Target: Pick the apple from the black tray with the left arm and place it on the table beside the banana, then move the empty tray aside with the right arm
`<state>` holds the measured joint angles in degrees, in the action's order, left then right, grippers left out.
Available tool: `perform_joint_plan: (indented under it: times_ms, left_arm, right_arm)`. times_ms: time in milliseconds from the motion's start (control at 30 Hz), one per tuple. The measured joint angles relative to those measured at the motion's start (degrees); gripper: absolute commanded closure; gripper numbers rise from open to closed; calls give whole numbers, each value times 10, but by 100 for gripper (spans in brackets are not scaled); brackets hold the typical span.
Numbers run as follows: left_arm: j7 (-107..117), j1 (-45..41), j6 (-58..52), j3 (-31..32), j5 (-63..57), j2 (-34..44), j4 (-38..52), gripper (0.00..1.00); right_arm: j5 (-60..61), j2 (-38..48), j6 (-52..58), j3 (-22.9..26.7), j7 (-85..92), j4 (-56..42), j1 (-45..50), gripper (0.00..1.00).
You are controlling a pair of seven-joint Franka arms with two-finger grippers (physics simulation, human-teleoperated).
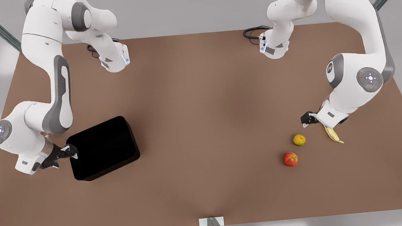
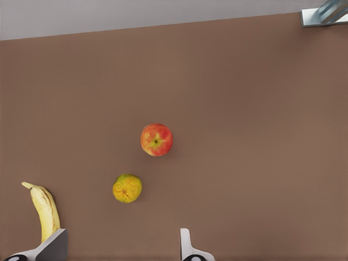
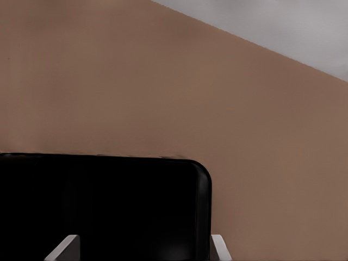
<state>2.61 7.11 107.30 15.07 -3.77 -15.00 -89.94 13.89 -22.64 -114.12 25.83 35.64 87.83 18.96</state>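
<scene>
The table is a plain matte brown surface that carries every item in the scene.

The black tray rests on the table at the front view's left. It is rotated slightly relative to the table edges, and its interior holds nothing. In the right wrist view, the tray shows one rounded corner and a low glossy wall.

The right gripper sits at the tray's short wall on the front view's left. One finger lies on each side of that wall, so the jaws straddle it. The right wrist view shows the two white fingertips moderately apart at either side of the tray's wall. Whether they press the wall cannot be determined.

The left gripper hovers at the front view's right, directly beside the banana. In the left wrist view its fingertips stand well apart and hold nothing.

The banana lies flat on the table, partly covered by the left arm's wrist in the front view. The left wrist view shows the banana beside one fingertip.

The apple sits on the table, outside the tray and well apart from it. It lies near the banana, with the yellow-green fruit between them. The left wrist view shows the apple and the yellow-green fruit close together but not touching.
</scene>
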Motion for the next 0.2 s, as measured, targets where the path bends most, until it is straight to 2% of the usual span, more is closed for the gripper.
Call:
perform_joint_plan:
  times_ms: [67, 200]
  left_arm:
    - [0, 0, 0, 0, 0, 0, 0, 0]
    - [0, 0, 0, 0, 0, 0, 0, 0]
  right_arm:
    - [-22, 17, 38, -39, -21, -52, 27, 0]
    - [-51, 7, 90, -53, -88, -88, 55, 0]
